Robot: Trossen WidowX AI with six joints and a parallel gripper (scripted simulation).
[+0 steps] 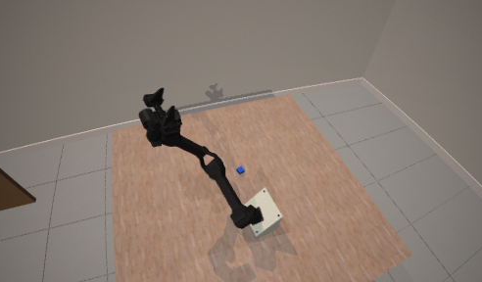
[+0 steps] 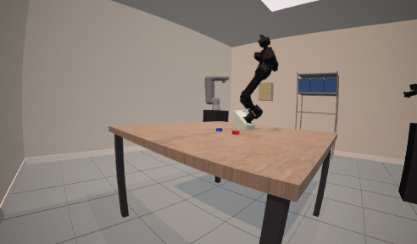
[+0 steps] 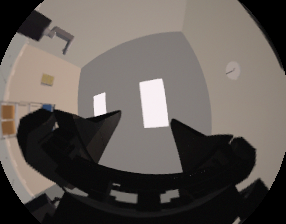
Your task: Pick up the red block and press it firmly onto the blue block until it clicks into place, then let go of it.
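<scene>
So we've got our gripper [image 1: 166,105] [image 2: 261,47] [image 3: 146,117] wide open up high, and the arm hides red [image 2: 236,132] from the top view, though outside we spot it on the table [image 2: 229,152] near blue [image 1: 240,170] [image 2: 219,130].

Moderate light comes from ceiling panels [image 3: 154,103]; soft shadows fall toward six o'clock from above; the wrist view bulges.

A wood-topped bench [image 1: 304,162] [image 2: 229,148] spans the middle of the exterior frame, a blue block [image 1: 240,170] [image 2: 219,130] and a red block [image 2: 236,132] lying apart on its surface near a pale, sloped base [image 1: 271,208] [image 2: 238,122], just above the frame's center.
</scene>
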